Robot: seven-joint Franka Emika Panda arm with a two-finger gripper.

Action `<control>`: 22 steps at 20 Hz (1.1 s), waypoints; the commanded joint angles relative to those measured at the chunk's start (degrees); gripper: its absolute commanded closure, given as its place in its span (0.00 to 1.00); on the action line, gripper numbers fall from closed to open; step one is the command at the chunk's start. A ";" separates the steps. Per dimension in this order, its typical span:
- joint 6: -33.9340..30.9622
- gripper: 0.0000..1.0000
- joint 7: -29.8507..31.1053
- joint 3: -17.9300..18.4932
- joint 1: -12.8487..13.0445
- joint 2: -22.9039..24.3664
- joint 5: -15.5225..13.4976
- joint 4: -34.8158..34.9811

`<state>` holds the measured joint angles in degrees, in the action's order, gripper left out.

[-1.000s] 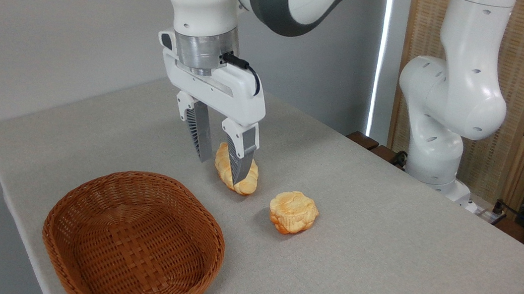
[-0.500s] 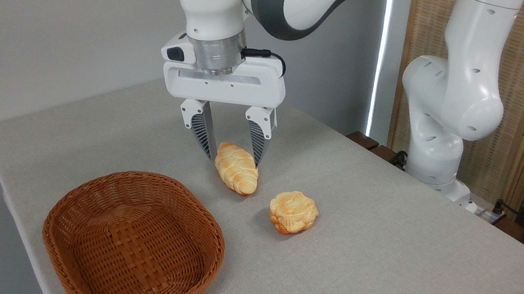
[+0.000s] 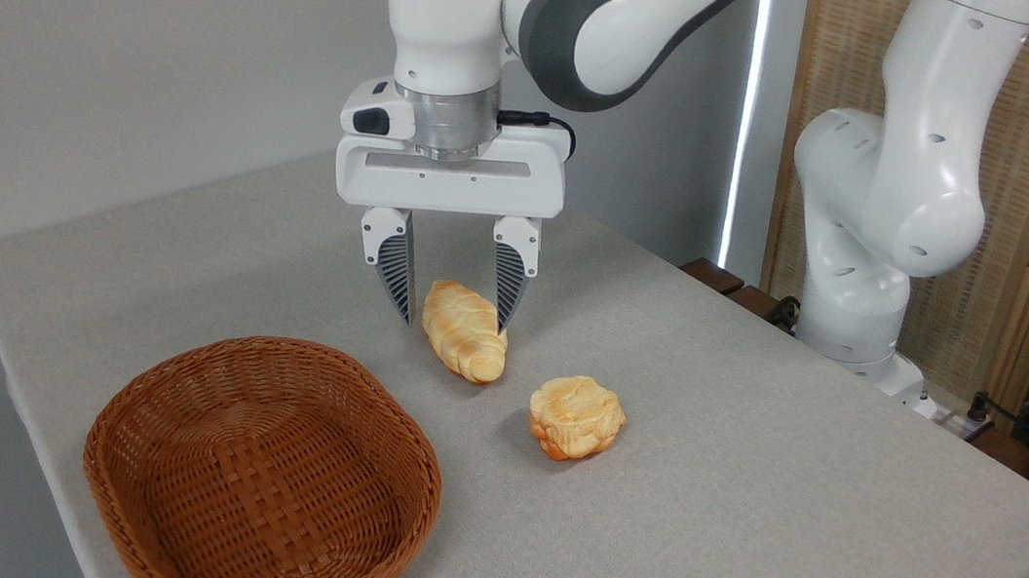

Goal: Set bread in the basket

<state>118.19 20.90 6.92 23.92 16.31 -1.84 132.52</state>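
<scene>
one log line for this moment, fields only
phase: pre-grasp | tool: open, fingers straddling braided bread roll | roll: on table | wicker basket: empty | round bun: untouched

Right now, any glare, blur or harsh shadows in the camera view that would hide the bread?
Camera view: sharp and evenly lit, no motion blur. The braided bread roll shows clearly between the open pincer fingers, with only a soft shadow beneath. A bright light strip between wall and screen is blown out, well away from the roll.
</scene>
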 commanded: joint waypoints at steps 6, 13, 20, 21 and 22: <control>3.88 0.00 2.66 0.46 1.65 1.53 0.17 4.77; 7.49 0.00 4.06 0.37 2.71 -0.23 0.35 6.61; 7.14 0.00 3.27 -0.24 2.79 -1.10 1.31 6.61; 7.14 0.01 3.27 -0.68 2.79 -1.11 2.10 6.61; 7.14 0.09 3.27 -0.85 2.79 -1.28 2.80 6.61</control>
<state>124.34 23.67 6.65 26.09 15.25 -1.21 138.80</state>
